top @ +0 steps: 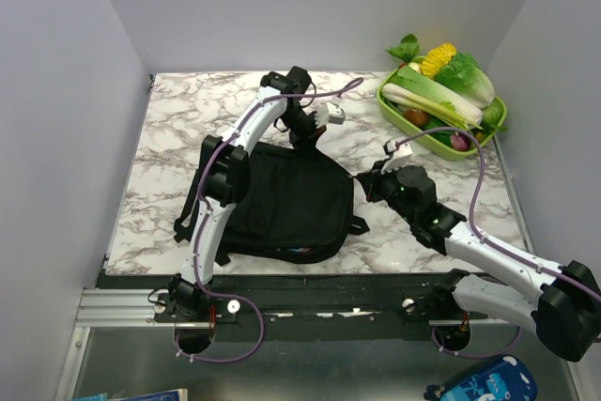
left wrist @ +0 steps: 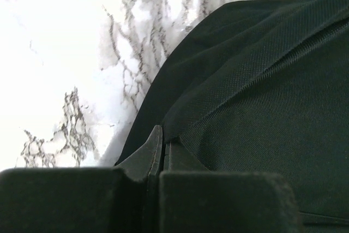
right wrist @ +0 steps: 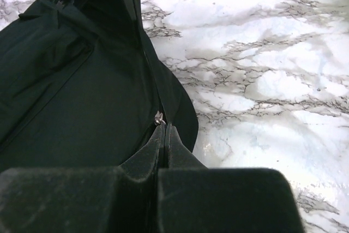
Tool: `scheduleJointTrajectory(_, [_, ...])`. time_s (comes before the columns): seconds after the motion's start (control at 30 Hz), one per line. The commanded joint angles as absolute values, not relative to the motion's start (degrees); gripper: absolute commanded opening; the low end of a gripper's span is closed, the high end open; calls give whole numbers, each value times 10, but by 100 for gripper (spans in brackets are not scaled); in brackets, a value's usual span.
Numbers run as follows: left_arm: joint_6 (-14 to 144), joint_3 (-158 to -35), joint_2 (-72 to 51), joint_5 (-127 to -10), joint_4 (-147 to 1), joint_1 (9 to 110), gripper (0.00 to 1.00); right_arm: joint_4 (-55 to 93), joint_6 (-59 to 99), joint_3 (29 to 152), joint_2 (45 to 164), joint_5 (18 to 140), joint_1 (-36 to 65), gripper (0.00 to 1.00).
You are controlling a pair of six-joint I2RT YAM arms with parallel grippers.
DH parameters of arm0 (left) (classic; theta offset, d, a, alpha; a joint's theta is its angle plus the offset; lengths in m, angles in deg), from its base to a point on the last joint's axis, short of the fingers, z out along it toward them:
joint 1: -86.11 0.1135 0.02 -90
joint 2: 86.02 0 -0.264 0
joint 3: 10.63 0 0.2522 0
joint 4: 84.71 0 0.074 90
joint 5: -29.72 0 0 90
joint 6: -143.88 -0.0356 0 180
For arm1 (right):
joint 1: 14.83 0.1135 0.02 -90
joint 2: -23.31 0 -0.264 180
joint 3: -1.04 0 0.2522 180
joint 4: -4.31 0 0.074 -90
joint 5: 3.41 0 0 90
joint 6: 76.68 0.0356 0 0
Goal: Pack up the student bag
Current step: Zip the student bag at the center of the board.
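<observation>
Black backpack (top: pixel 282 204) lies flat mid-table, long axis nine to three o'clock. Left gripper (left wrist: pixel 163 137), pinched closed, meets its twelve o'clock edge; right gripper (right wrist: pixel 164 127), likewise closed, its three o'clock edge beside the zip pull (right wrist: pixel 158 117).

Soft, even light fills the top view, and the pale worktop (top: pixel 169 138) reads clearly with only faint shadows. The student bag (top: pixel 282 204) is a nearly featureless black. In the left wrist view the marble at 10 o'clock is blown out white. At 6 o'clock, the left end effector (left wrist: pixel 162 137) and the right end effector (right wrist: pixel 163 132) are dark and out of focus.
</observation>
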State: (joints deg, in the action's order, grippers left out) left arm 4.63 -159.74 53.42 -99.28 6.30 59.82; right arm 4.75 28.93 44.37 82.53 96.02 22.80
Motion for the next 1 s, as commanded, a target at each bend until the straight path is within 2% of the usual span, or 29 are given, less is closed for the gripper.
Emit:
scheduleJointTrajectory(0.0, [126,-1620,528,-895,17,645,0,73,320,435,788,977,233,1])
scheduleJointTrajectory(0.33, [186,-1607,496,-908,-5,677,0,46,354,453,845,935,277,1])
scheduleJointTrajectory(0.37, [186,-1605,491,-917,10,677,3,45,352,458,845,938,277,1])
scheduleJointTrajectory(0.4, [184,-1603,486,-926,18,676,20,41,342,462,844,950,277,1])
scheduleJointTrajectory(0.47, [183,-1600,469,-951,32,673,36,39,336,470,843,965,277,1])
scheduleJointTrajectory(0.5, [182,-1596,460,-962,34,671,52,38,322,480,844,974,276,1])
scheduleJointTrajectory(0.6, [155,-1581,420,-1031,44,655,66,39,313,502,864,971,276,1])
scheduleJointTrajectory(0.7, [111,-1570,398,-1050,43,615,76,32,312,513,886,969,275,1])
scheduleJointTrajectory(0.97, [134,-1655,501,-1045,22,544,80,19,308,510,899,984,273,1])
